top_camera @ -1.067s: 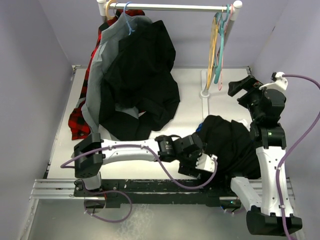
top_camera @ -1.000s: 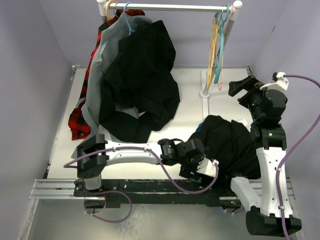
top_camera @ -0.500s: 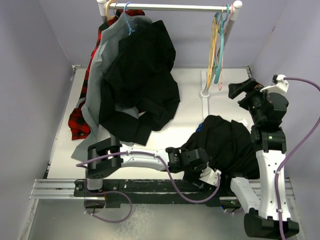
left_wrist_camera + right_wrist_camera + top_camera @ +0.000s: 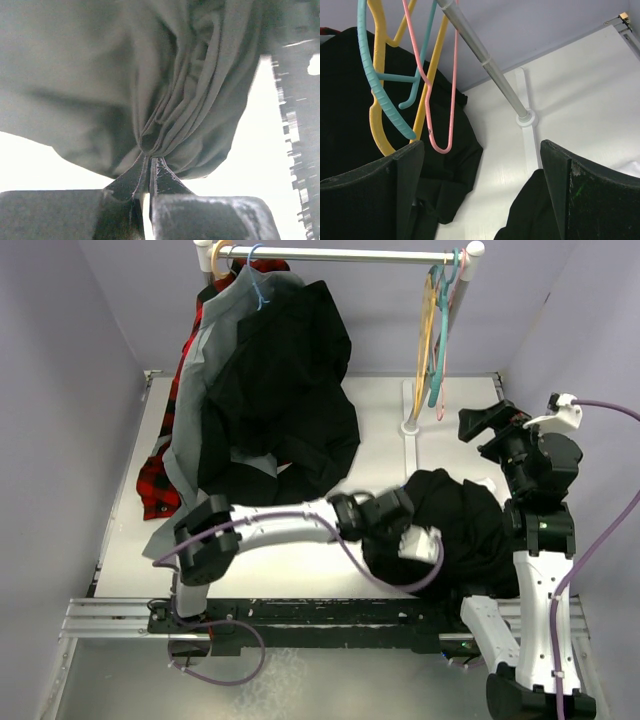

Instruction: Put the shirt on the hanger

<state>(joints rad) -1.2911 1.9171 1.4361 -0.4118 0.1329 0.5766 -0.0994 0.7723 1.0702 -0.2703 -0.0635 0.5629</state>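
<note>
The black shirt (image 4: 465, 525) lies crumpled on the table at the front right. My left gripper (image 4: 405, 535) reaches into its left side. In the left wrist view this gripper (image 4: 150, 159) is shut, pinching a gathered fold of the shirt (image 4: 175, 90), which bunches into pleats at the tips. The yellow hanger (image 4: 427, 330) hangs from the right end of the rail, empty. My right gripper (image 4: 490, 425) is raised just right of the rack post, and in its wrist view it (image 4: 481, 150) stands wide open and empty, with the yellow hanger (image 4: 374, 117) up to its left.
A teal hanger (image 4: 440, 350) and a pink hanger (image 4: 452, 100) hang beside the yellow one. On the rail (image 4: 340, 255), at the left, hang a grey shirt (image 4: 205, 390), another black garment (image 4: 290, 390) and a red-checked shirt (image 4: 160, 480). The rack post base (image 4: 410, 425) stands toward the back of the table.
My left gripper has moved from the table's front edge back into the shirt's left side and shut on a fold of it. The right arm has barely moved.
</note>
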